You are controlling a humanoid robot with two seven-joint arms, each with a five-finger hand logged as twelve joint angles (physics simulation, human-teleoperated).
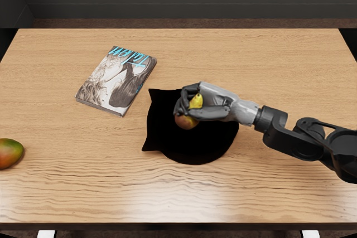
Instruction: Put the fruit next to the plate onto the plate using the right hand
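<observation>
Head view: we log the right robot hand, clamped round a yellow-red fruit held over the black plate. Beyond it, a magazine; far left on the counter, a mango.

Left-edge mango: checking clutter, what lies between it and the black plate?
Only bare table, per the head view; the magazine sits farther back.

Teal masthead on the magazine, too blurred for reading.
</observation>
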